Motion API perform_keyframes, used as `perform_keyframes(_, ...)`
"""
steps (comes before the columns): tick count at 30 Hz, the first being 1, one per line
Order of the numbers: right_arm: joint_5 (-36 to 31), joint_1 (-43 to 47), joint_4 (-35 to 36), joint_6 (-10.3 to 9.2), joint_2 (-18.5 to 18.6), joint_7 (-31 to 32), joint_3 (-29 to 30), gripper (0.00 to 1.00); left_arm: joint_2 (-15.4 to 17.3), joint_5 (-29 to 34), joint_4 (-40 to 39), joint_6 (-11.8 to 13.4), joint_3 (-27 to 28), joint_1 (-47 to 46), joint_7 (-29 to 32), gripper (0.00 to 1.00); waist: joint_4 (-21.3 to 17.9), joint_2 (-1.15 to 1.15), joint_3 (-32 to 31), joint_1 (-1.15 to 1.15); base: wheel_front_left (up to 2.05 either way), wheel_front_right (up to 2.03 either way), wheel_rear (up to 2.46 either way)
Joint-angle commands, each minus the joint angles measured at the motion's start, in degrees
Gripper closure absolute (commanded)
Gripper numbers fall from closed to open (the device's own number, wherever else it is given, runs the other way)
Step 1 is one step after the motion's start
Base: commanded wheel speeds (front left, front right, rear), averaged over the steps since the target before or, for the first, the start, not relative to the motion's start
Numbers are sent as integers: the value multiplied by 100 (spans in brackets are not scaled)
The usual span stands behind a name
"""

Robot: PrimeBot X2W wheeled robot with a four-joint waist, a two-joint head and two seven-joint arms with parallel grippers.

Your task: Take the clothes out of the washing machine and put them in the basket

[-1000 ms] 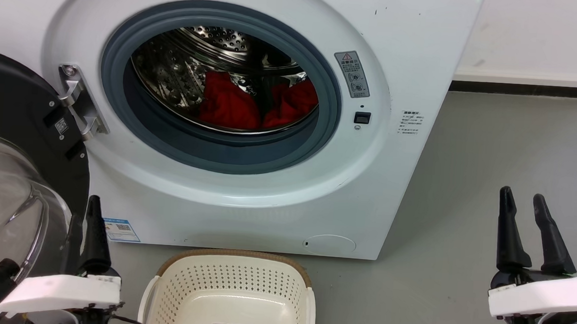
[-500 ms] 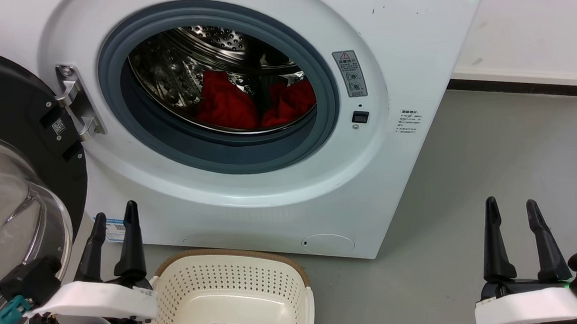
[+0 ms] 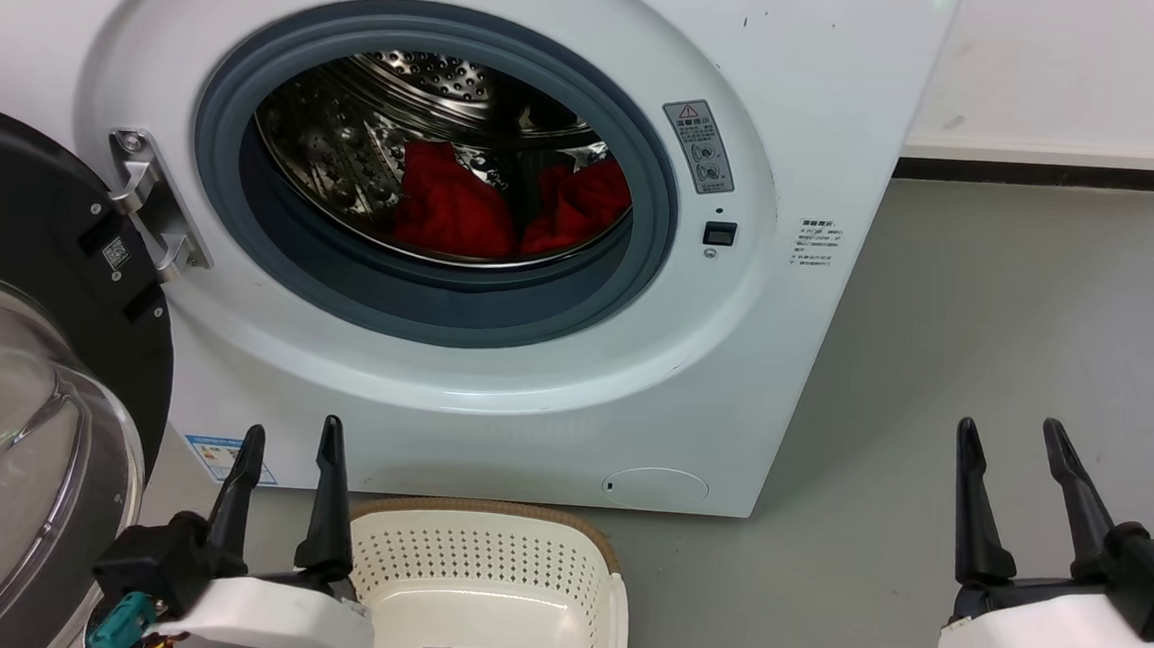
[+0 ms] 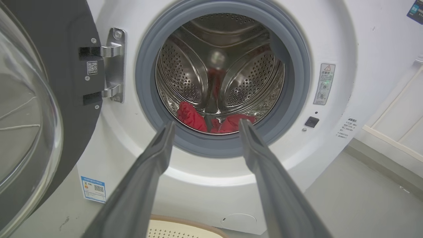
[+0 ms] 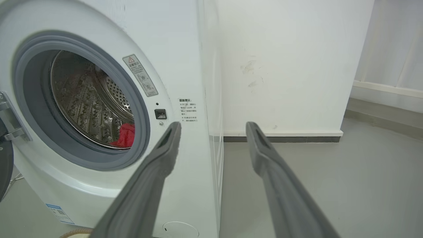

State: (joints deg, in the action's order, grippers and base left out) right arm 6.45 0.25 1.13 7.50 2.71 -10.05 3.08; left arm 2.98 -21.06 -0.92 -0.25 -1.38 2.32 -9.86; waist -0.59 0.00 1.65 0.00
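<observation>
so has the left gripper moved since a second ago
Yes. The left gripper has slid to the robot's right: from left of the blue sticker to past it, beside the basket.

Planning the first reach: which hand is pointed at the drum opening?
The left hand: its fingers frame the clothes inside the washing machine. The right hand points past its side, toward the wall.

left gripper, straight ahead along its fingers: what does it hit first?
Probably the clothes low in the washing machine drum: in the left wrist view the left gripper aims through the porthole, just above the lower lip of the grey seal. It could clip that lip first; depth unclear.
</observation>
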Motion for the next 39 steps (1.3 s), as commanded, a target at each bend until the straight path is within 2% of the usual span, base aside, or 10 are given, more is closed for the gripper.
perform_keyframes(1, -186, 24, 1, -2, 26, -54, -27, 0, 55, 221, -63, 55, -73, 16, -73, 0, 3, 0, -1, 0, 0, 0, 0)
perform_keyframes(12, -791, 106, -129, -2, 27, -210, -151, 0, 250, 845, 126, 307, -476, 129, -220, 0, -11, 0, -15, 0, 0, 0, 0)
perform_keyframes(18, -830, 94, -119, -2, 27, -273, -204, 0, 225, 928, 82, 136, -504, 145, -284, 0, -13, 0, -6, 0, 0, 0, 0)
perform_keyframes(28, -1242, 124, -29, -2, 26, -383, -259, 0, 185, 1441, 227, 153, -509, 180, -399, 0, -32, 0, 17, 0, 0, 0, 0)
perform_keyframes(33, -1035, 147, -92, -3, 24, -430, -152, 0, 130, 1554, 177, 145, -397, 207, -453, 0, -48, 0, 38, 0, 0, 0, 0)
perform_keyframes(36, -564, 178, -354, -3, 27, -466, 49, 0, 94, 1592, 164, 117, -269, 221, -478, 0, -56, 0, 44, 0, 0, 0, 0)
perform_keyframes(39, -580, 112, -510, -2, 9, -490, -5, 0, 69, 1758, 158, 38, -255, 235, -511, 0, -56, 0, 51, 0, 0, 0, 0)
